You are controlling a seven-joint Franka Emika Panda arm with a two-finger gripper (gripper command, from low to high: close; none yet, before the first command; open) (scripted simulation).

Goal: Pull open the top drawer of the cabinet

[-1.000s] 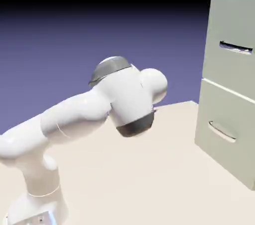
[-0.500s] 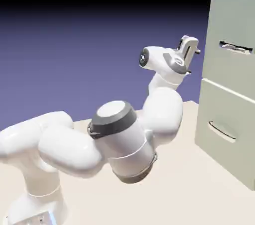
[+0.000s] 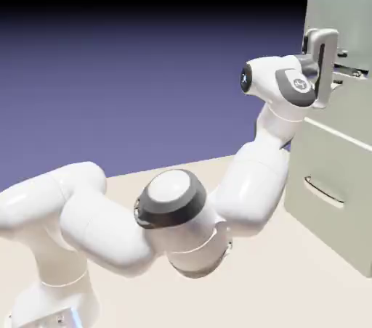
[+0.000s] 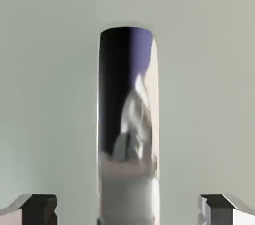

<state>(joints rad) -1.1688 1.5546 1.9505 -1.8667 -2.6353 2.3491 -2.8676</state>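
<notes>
Hand view: handle point(image 4: 128, 129) between spread pincer point(image 4: 128, 210) tips, hidden outside.

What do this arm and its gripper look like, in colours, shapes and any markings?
The arm is glossy white, built of rounded, bulbous links with dark grey bands at the joints and a small round mark on the wrist end. No cables show. The gripper is pale grey and boxy; its finger tips are small dark grey blocks.

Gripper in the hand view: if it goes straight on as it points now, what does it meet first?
Probably the silver bar handle, centred between the finger tips; depth is unclear.
</notes>
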